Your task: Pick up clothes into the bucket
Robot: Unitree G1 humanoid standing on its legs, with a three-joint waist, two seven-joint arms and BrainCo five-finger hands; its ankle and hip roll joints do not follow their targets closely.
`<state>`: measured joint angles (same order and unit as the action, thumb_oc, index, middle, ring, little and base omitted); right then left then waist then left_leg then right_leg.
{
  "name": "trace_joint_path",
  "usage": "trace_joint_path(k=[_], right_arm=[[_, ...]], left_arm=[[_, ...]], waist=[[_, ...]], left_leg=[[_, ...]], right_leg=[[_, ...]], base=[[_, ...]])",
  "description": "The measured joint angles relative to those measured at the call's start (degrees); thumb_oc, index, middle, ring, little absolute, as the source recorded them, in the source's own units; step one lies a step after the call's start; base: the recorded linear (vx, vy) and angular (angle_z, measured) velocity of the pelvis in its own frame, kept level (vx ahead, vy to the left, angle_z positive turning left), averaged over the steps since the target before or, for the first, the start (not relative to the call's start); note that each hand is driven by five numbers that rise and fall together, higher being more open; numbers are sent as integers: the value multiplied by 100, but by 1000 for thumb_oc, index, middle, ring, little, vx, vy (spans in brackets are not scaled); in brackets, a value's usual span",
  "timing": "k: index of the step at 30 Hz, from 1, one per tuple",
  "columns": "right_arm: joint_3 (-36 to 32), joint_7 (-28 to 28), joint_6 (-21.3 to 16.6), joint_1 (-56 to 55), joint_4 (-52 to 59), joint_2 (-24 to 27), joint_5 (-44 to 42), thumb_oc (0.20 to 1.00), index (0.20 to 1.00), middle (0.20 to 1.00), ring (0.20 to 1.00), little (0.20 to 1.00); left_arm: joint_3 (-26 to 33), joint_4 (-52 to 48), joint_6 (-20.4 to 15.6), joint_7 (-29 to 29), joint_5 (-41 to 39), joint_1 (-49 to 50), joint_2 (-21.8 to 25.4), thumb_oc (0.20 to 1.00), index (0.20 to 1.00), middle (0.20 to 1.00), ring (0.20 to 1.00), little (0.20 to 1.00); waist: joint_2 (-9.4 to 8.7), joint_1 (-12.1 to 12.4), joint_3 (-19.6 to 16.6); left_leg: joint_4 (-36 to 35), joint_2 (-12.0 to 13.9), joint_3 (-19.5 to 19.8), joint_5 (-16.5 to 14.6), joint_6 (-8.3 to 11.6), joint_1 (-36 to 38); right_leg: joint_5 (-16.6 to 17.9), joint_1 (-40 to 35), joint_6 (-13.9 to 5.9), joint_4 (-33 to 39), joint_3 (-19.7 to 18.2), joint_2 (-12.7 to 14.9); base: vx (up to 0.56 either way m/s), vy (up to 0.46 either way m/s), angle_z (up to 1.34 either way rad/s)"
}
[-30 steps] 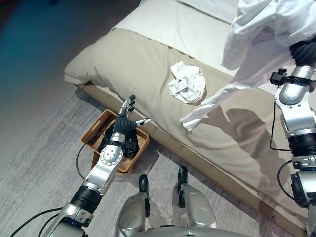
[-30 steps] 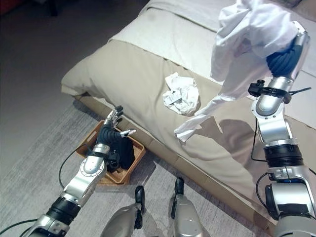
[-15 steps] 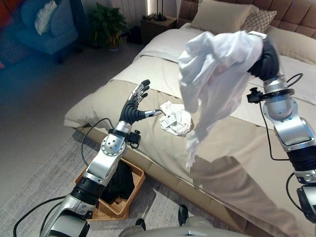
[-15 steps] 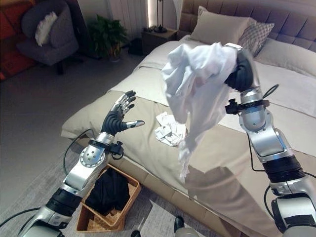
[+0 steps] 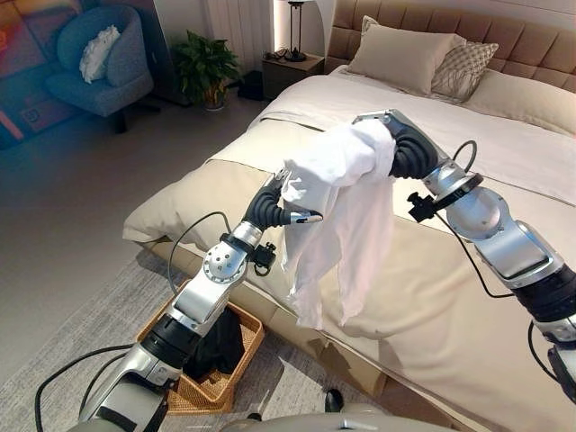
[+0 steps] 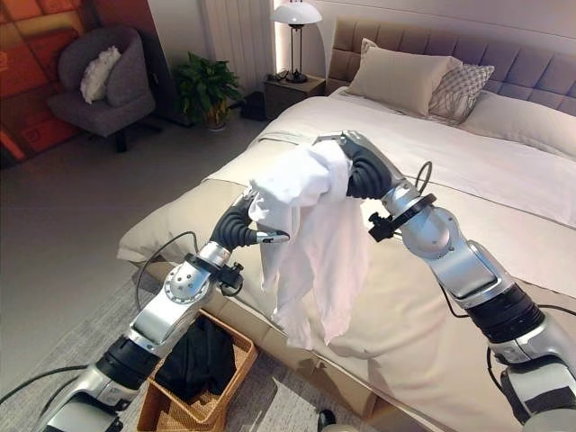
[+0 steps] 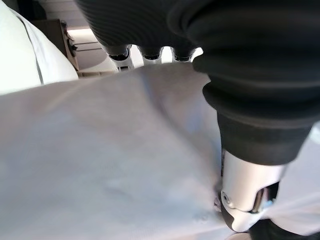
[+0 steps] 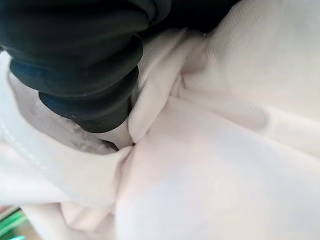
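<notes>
Both arms raised, left hand and right hand close together.

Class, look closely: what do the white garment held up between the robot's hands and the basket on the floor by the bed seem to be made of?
White garment: probably thin woven cotton or a similar cloth, matte; it hangs in soft folds, and the right wrist view shows a fine weave and a stitched hem.

Basket: looks like woven wicker or rattan, warm brown; its rim shows a plaited texture. A dark garment lies inside.

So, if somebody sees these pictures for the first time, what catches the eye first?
First the white shirt, hanging in the air above the bed's edge, bunched in the right hand while the left hand meets it from the side. Next, the wicker basket on the floor below, already holding dark clothes.
</notes>
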<state>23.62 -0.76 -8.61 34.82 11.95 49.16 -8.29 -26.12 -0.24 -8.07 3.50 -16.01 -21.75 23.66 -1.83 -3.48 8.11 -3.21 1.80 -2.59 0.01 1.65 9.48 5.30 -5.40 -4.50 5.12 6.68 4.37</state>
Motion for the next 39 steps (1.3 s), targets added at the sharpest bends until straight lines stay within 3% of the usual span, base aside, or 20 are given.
trace_joint_path(k=[11,20,21,22,23,25,31,33,34,39], right_arm=[[387,-259,-17,135,165,-518,-593,200,200,200,200,200],[618,-277,-10,352,156,-653,-827,200,200,200,200,200],[666,-307,-5,352,154,-647,-894,200,200,200,200,200],[680,-331,-5,352,153,-647,-921,200,200,200,200,200],[682,-358,-5,352,153,-645,-926,200,200,200,200,200],[682,-371,-4,352,148,-635,-926,200,200,200,200,200],[562,-365,-11,194,129,-678,-873,200,200,200,200,200],[438,-351,-10,-3,108,-751,-747,636,636,636,636,636],[153,-310,-14,-325,110,-911,-613,1000,1000,1000,1000,1000],[-684,-61,-3,-1317,-17,-1064,-140,1000,1000,1000,1000,1000]], left_arm=[[-251,195,12,-33,38,-95,-121,1000,1000,1000,1000,1000],[-1304,245,310,-847,-1882,-721,-102,1000,1000,1000,1000,1000],[-1500,218,430,-1017,-2266,-847,-9,896,896,896,896,896],[-1549,211,482,-1109,-2430,-883,9,896,896,896,896,896],[-1566,211,543,-1219,-2685,-883,47,304,304,304,304,304],[-1578,211,649,-1382,-3041,-870,103,200,200,200,200,200],[-1325,211,677,-1550,-3393,-447,95,200,200,200,200,200],[-1185,228,679,-1528,-3430,-158,42,200,200,200,200,200],[-960,236,679,-1505,-3429,113,-71,200,200,200,200,200],[-52,267,658,-1340,-3427,979,-279,200,200,200,200,200]], waist=[[-29,13,-146],[-14,-37,-168],[-8,-46,-172],[-1,-49,-176],[10,-49,-183],[15,-39,-186],[12,-27,-201],[12,-16,-211],[5,-19,-226],[2,13,-230]], left_leg=[[5,-12,10,0,0,-1],[23,-27,11,-1,2,-9],[23,-26,7,-1,2,-9],[23,-25,5,-1,2,-9],[22,-23,5,-1,2,-9],[20,-17,4,-1,2,-9],[14,-21,5,-2,2,-9],[8,-23,6,-2,2,-10],[7,-22,8,-2,1,-6],[-10,-25,21,-3,0,-14]], right_leg=[[0,-4,0,0,13,5],[-2,0,1,0,12,34],[-2,1,1,-1,11,33],[-2,2,1,0,11,32],[-3,2,1,0,11,30],[-3,4,1,0,10,25],[-3,7,2,0,10,27],[-4,8,3,-1,11,29],[-6,5,5,0,11,29],[-14,11,6,0,24,35]], base=[[0,0,0],[5,4,0],[0,0,0],[0,0,0],[0,0,0],[0,0,0],[0,0,0],[0,0,0],[0,0,0],[0,0,0]])
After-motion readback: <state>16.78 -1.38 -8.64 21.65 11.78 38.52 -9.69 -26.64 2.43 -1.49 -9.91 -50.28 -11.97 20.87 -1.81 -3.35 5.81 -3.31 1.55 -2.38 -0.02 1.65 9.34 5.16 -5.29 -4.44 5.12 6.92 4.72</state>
